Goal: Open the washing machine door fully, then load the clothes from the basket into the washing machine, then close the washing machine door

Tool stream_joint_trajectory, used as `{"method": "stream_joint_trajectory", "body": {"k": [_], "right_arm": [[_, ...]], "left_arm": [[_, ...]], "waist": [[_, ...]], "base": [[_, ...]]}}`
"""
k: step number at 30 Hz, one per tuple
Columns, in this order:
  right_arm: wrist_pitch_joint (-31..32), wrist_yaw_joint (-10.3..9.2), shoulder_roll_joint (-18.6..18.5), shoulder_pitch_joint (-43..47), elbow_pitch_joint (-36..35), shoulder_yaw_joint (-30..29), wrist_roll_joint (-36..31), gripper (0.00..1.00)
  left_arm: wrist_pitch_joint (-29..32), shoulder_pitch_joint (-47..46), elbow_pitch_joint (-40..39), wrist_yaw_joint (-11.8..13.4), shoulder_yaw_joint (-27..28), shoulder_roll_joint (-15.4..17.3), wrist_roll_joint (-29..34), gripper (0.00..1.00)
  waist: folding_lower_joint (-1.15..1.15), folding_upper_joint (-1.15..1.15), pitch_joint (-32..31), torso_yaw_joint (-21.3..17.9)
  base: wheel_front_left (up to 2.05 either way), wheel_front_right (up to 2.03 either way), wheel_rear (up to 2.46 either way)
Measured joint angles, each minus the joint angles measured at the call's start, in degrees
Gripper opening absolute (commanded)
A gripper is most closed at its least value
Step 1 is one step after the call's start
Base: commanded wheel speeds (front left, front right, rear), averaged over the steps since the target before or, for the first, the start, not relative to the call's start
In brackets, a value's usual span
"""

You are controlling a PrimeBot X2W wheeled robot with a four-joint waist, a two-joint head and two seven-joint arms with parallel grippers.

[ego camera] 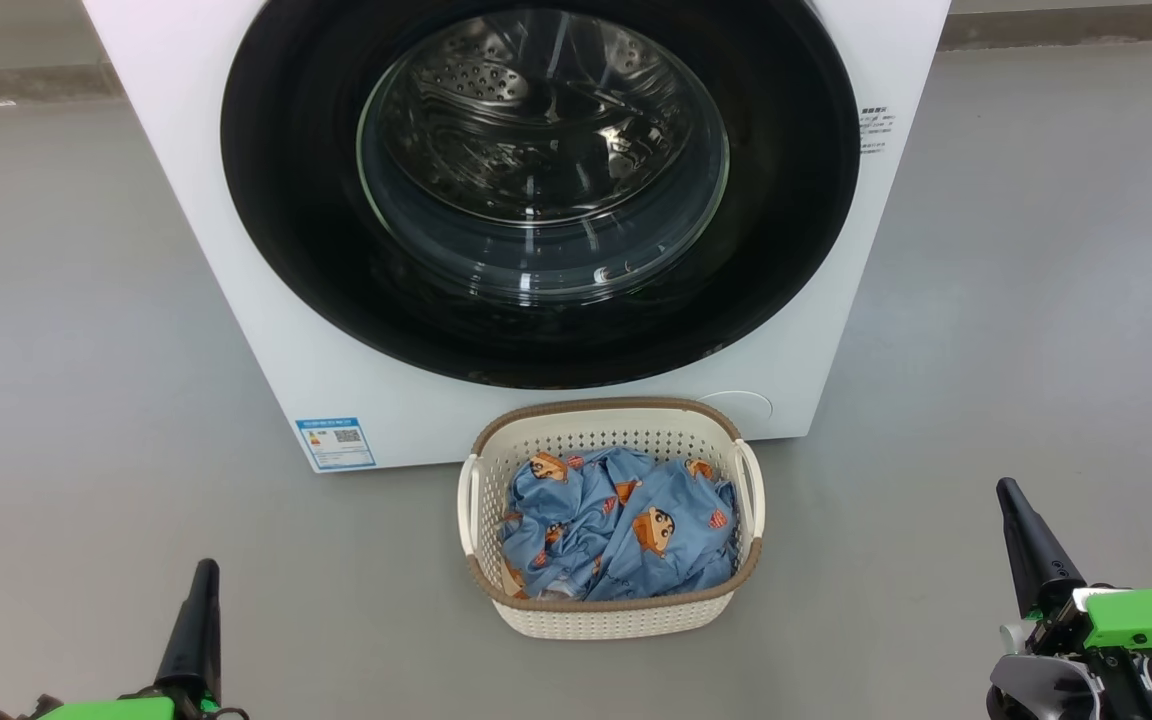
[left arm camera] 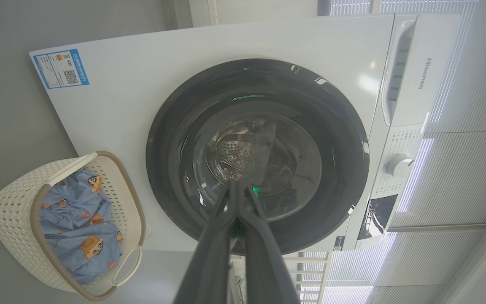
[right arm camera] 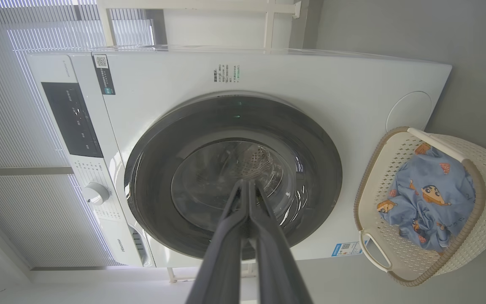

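Left claw (ego camera: 204, 570) and right claw (ego camera: 1008, 490), both closed, flank the basket (ego camera: 608, 406).

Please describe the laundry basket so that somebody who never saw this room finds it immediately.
Find the big white washing machine with its round black door shut. On the grey floor just before it stands a small cream perforated basket. Its brown woven-look rim and the blue cartoon-print clothes inside set it apart.
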Motion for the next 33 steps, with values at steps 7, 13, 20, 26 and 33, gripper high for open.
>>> {"method": "stream_joint_trajectory", "body": {"k": [7, 13, 20, 26, 33], "right_arm": [[0.01, 0.00, 0.00, 0.00, 0.00, -0.01, 0.00, 0.00], [0.01, 0.00, 0.00, 0.00, 0.00, -0.03, 0.00, 0.00], [0.01, 0.00, 0.01, 0.00, 0.00, -0.04, -0.01, 0.00], [0.01, 0.00, 0.01, 0.00, 0.00, -0.05, -0.01, 0.00], [0.01, 0.00, 0.02, -0.01, 0.00, -0.05, -0.01, 0.00]], "left_arm": [[0.00, 0.00, 0.00, 0.00, 0.01, 0.00, 0.00, 0.00], [0.00, 0.00, 0.00, 0.00, 0.01, 0.00, 0.00, 0.00], [0.00, 0.00, 0.00, 0.00, 0.01, 0.00, 0.00, 0.00], [0.00, 0.00, 0.00, 0.00, 0.02, 0.00, 0.00, 0.00], [0.00, 0.00, 0.00, 0.00, 0.02, 0.00, 0.00, 0.00]], "waist": [[0.00, 0.00, 0.00, 0.00], [0.00, 0.00, 0.00, 0.00], [0.00, 0.00, 0.00, 0.00], [0.00, 0.00, 0.00, 0.00], [0.00, 0.00, 0.00, 0.00]], "base": [[0.00, 0.00, 0.00], [0.00, 0.00, 0.00], [0.00, 0.00, 0.00], [0.00, 0.00, 0.00], [0.00, 0.00, 0.00]]}}
